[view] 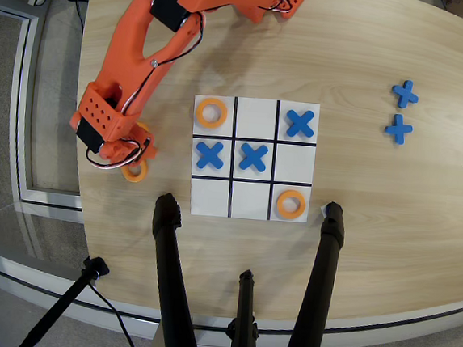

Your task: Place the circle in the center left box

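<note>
Circle [135, 170] — half hidden under the gripper [138, 156] — off-board.

Orange circle [135, 170] flat, off board

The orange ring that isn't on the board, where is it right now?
In the overhead view the loose orange ring lies on the wooden table just left of the board, partly hidden under the robot's hand.
</note>
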You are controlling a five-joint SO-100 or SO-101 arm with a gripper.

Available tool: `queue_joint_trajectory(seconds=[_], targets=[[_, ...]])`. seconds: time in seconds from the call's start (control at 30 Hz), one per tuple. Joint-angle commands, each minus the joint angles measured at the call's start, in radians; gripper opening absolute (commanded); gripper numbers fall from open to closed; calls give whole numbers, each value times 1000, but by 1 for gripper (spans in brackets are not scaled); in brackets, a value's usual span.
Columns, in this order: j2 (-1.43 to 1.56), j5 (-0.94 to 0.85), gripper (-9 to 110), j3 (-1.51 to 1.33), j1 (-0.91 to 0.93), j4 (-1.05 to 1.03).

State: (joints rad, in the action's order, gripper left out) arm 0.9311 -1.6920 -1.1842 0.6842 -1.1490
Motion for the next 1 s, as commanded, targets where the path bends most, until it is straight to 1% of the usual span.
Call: queue_joint_trajectory(seconds=[0.0, 0.07, 0.13, 0.37, 0.47, 0.6, 0.7, 0.83, 0.97], targets=[[-5, 8, 9, -23, 17, -25], [-2, 12, 7, -25, 17, -48], [3, 20, 0, -25, 15, -78], [17, 75, 0, -32, -5, -106], [66, 100, 0, -72, -17, -95], [218, 152, 0, -158, -60, -91], [390, 192, 0, -267, -123, -63], [620, 249, 0, -413, -238, -11], [828, 265, 0, -571, -374, -3]])
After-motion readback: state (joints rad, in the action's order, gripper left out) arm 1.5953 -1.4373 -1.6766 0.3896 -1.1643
